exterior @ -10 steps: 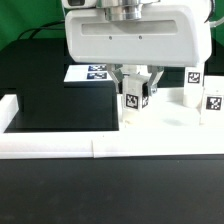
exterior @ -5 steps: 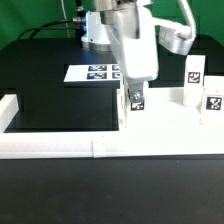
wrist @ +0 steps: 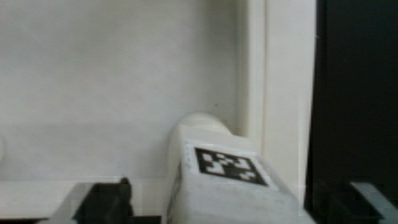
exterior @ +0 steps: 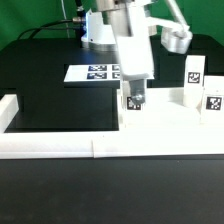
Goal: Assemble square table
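Observation:
The white square tabletop [exterior: 170, 118] lies flat at the exterior view's right, against the border wall. A white leg [exterior: 133, 98] with a tag stands upright at its near left corner. My gripper [exterior: 134, 91] hangs straight down over this leg, with its narrow side toward the exterior camera. In the wrist view the leg [wrist: 222, 150] stands between my dark fingers [wrist: 111, 200] on the tabletop [wrist: 89, 90]. A thin gap shows on each side, so the gripper [wrist: 240, 205] is open around the leg. Two more tagged legs [exterior: 195, 70] [exterior: 212, 100] stand at the right.
The long low white border wall [exterior: 60, 145] runs across the front and turns back at the exterior view's left [exterior: 8, 105]. The marker board [exterior: 92, 72] lies flat behind the black table area, and the robot's base is behind it.
My hand has turned about an eighth of a turn round its vertical axis, from broad side to narrow side toward the exterior camera. It stayed over the same leg.

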Controlling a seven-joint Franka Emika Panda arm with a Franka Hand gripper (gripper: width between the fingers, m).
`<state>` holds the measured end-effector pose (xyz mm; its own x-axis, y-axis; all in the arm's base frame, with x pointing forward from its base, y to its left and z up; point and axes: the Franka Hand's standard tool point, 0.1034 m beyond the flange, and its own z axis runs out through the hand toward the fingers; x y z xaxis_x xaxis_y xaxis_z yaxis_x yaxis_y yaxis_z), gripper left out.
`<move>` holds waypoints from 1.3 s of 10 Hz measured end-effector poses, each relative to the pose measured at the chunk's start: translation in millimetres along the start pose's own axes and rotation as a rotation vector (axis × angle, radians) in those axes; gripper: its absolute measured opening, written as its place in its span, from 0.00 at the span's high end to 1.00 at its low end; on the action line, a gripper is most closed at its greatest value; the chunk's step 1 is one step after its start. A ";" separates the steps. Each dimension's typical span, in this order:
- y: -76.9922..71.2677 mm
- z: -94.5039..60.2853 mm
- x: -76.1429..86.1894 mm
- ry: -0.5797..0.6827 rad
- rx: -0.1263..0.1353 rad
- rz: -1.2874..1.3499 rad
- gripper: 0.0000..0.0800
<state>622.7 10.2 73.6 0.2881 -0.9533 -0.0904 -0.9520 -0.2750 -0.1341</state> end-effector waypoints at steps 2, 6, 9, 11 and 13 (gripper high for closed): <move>0.9 0.5 -0.4 -0.004 -0.007 -0.128 0.20; 0.6 -0.3 8.0 -0.001 -0.052 -0.723 0.19; 0.7 1.6 4.8 -0.005 -0.060 -0.892 0.19; 0.7 1.6 4.8 -0.004 -0.059 -0.865 0.52; 1.1 1.7 5.4 -0.001 -0.058 -0.712 0.64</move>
<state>623.4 4.9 71.3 0.8421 -0.5394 -0.0009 -0.5363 -0.8370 -0.1086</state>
